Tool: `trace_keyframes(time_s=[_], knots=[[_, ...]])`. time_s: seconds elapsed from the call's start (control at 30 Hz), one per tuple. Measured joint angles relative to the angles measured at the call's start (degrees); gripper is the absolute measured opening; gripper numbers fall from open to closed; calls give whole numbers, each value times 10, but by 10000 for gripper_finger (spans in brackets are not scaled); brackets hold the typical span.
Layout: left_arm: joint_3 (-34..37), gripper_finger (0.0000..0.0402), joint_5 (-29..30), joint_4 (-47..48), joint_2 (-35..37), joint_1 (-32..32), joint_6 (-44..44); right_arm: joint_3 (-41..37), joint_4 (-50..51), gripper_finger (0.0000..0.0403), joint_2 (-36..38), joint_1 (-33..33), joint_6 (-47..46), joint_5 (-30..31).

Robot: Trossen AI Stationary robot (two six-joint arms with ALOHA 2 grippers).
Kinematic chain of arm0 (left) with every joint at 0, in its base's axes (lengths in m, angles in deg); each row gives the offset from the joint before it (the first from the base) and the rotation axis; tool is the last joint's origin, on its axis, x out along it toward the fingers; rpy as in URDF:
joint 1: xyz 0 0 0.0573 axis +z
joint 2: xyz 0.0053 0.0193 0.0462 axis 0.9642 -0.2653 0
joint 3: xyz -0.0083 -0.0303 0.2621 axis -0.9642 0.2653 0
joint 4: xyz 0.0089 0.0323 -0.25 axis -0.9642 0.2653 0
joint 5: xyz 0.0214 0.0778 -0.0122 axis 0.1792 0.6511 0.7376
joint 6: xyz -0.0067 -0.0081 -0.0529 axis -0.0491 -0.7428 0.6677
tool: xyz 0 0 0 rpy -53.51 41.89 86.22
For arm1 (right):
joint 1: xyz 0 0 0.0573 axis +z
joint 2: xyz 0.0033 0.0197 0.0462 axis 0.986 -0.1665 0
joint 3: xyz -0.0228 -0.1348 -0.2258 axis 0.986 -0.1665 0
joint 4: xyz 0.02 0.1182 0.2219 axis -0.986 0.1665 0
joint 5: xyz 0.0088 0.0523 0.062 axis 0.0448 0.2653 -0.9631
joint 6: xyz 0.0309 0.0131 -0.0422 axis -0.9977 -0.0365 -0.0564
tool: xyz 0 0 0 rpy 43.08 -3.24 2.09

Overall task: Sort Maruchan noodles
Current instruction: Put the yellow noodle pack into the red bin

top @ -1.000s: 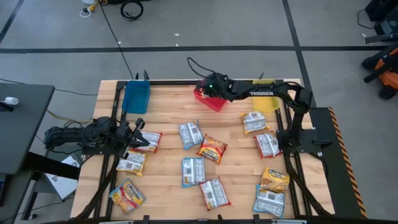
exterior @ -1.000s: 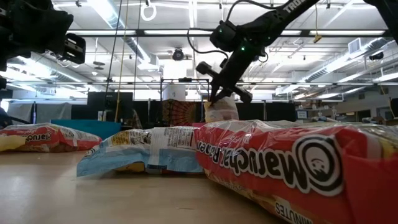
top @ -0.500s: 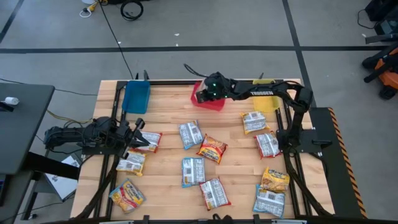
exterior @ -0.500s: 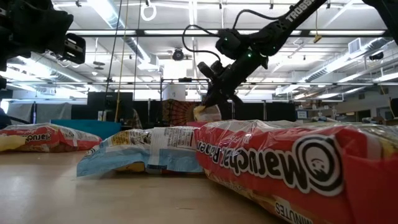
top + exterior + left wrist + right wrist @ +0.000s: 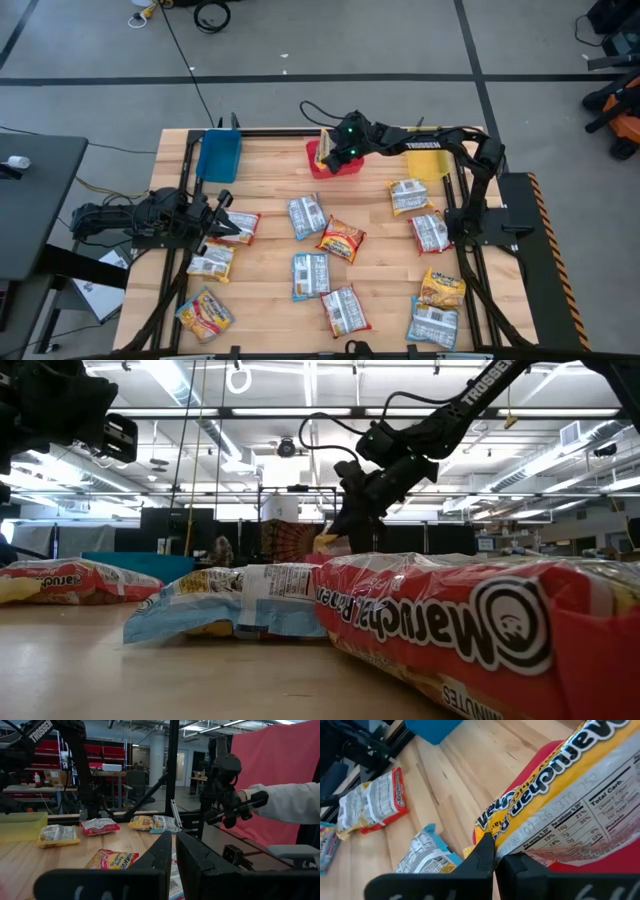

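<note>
**Yellow packet held over the red bin: a mis-sort is the main risk**

The right end effector (image 5: pixel 330 152) is clamped on a yellow-orange Maruchan packet (image 5: pixel 555 815), pinching it by one edge, with the packet hanging over the red bin (image 5: pixel 340 166) at the far middle of the bench (image 5: pixel 270 200). The yellow bin (image 5: pixel 428 165) stands to the right of the red one, and the blue bin (image 5: pixel 218 156) sits at the far left. If the sorting goes by colour, as the bins suggest, a release here would put a yellow packet in the red bin; I cannot be sure of the intended rule, so this is a judgement.

The grip itself looks thin. In the right wrist view only a narrow strip of the crinkly wrapper sits between the fingers, so a quick swing toward another bin could let it slide out and drop on the bench or on a bin rim. The packet also hangs close to the red bin's wall and could snag or nudge the bin during a sideways move.

The left end effector (image 5: pixel 222 215) is closed and empty at the left edge of the bench, just beside a red-and-white packet (image 5: pixel 240 228). The remaining packets lie scattered across the near half, among them a blue-and-white one (image 5: pixel 306 216) near the middle.
</note>
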State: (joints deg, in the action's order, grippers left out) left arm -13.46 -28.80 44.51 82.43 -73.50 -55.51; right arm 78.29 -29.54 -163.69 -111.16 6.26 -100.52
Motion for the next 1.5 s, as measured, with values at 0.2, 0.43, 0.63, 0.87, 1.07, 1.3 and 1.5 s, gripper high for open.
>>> trace_keyframes(time_s=[0.2,0.43,0.63,0.87,1.07,1.3,1.5], knots=[[0,32,0,0,0,0,0,0,11,40,0,2,18,13],[0,32,0,0,0,0,0,0,10,101,1,17,20,50],[0,32,0,0,0,0,0,0,29,155,44,18,30,67],[0,32,0,0,0,0,0,1,130,175,132,31,137,189],[0,32,0,0,0,0,0,1,190,174,137,56,230,313],[0,32,0,0,0,0,0,1,180,172,57,56,290,350],[0,32,0,0,0,0,0,0,123,172,19,37,335,348]])
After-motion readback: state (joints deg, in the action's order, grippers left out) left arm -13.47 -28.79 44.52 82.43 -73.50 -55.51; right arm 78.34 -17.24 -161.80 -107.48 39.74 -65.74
